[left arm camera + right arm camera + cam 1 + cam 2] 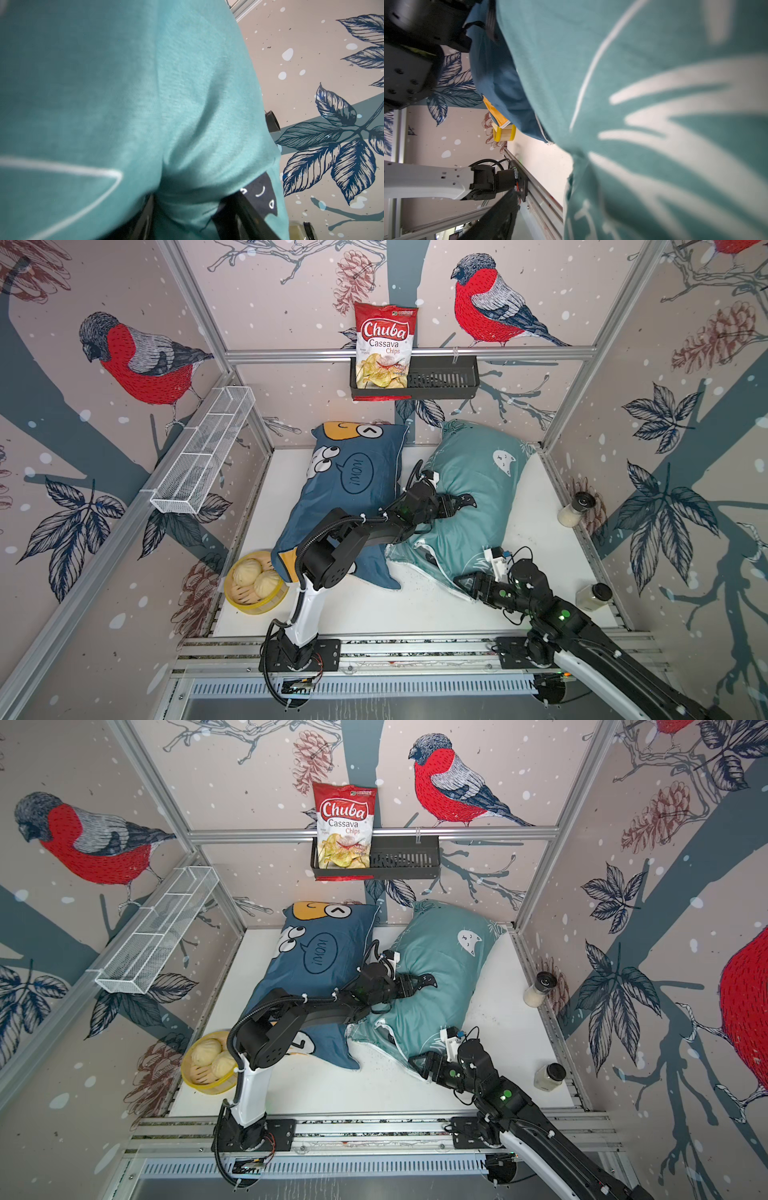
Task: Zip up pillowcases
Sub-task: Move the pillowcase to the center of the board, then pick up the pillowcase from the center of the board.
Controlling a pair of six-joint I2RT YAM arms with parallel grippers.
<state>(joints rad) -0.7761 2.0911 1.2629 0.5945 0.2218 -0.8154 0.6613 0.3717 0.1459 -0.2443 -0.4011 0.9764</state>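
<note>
Two pillowcases lie side by side on the white table. The dark blue pillowcase (353, 489) (316, 965) with cartoon faces is on the left, partly under my left arm. The teal pillowcase (482, 477) (444, 965) is on the right, and a white edge shows along its near end (419, 556). My left gripper (451, 506) (409, 986) (191, 218) presses into the teal pillowcase's middle, beside a dark cat print, with a fold of teal fabric bunched between its fingers. My right gripper (467, 583) (422, 1063) is open at the teal pillowcase's near corner. One finger (496, 220) shows beside the fabric; the cloth hides the other.
A yellow steamer with buns (255, 583) sits at the near left, touching the blue case. Two jars (575, 510) (594, 596) stand along the right wall. A black basket (444, 379) holding a chips bag (384, 344) hangs on the back wall. A white wire shelf (203, 452) hangs left.
</note>
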